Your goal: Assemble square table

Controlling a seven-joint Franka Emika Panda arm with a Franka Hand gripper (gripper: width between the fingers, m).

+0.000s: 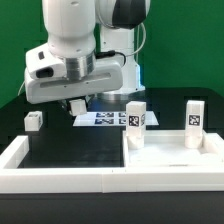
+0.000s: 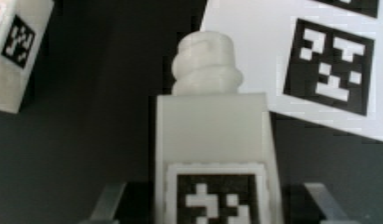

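My gripper (image 2: 214, 205) straddled a leg (image 2: 213, 130) by the marker board (image 1: 105, 118). The fingers (image 2: 113, 203) truly pinched it; black pads pressed either side. Risk: weak hold, so the leg tilts or drops on lift. Tray-like table top (image 1: 170, 160), exterior view's right, carried two upright legs (image 1: 135, 118) at its far corners.

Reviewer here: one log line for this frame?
claw: around leg, pads pressed on it | tabletop: two upright legs on it | fourth leg: loose, exterior view's left
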